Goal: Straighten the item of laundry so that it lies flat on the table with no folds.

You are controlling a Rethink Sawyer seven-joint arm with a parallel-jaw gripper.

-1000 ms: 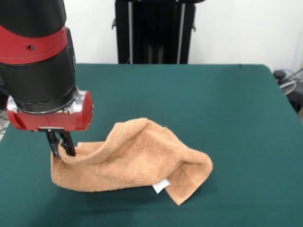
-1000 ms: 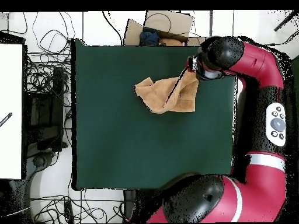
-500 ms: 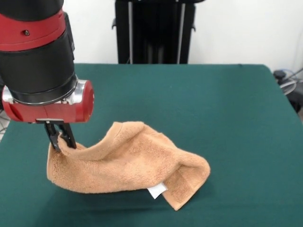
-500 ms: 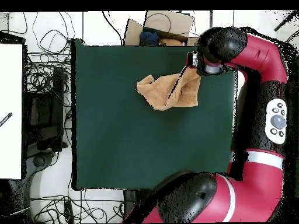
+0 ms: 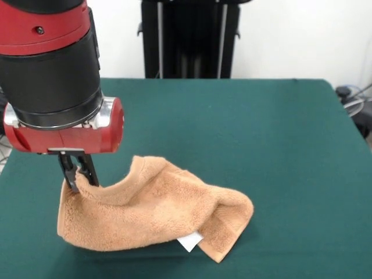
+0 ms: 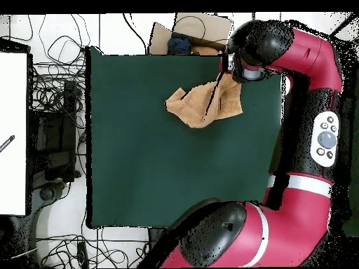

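A white wall stands behind the dark green table (image 5: 244, 133), and in the overhead view cables lie tangled on the pale floor beside 1 long edge of it. The red and black arm (image 5: 55, 75) comes down over the table near 1 of its corners.

The gripper (image 5: 78, 174) has its 2 dark fingers (image 5: 68, 174) pressed together on a corner of the peach-orange towel (image 5: 151, 209), pinching the cloth and holding that corner up off the table. From the pinched corner the towel hangs down in a short curtain on 1 side and rises in a rounded hump on the other, then slopes down to the table. Its other end lies folded over on itself, with a woven border band showing on the folded flap. A small white tag (image 5: 190, 241) sticks out from under the fold at the towel's lower edge.

In the overhead view the towel (image 6: 205, 105) is a crumpled, roughly triangular shape close to 1 short edge of the table, with the gripper's end toward the nearby corner. A cardboard box (image 6: 203, 28) sits just past that short edge.
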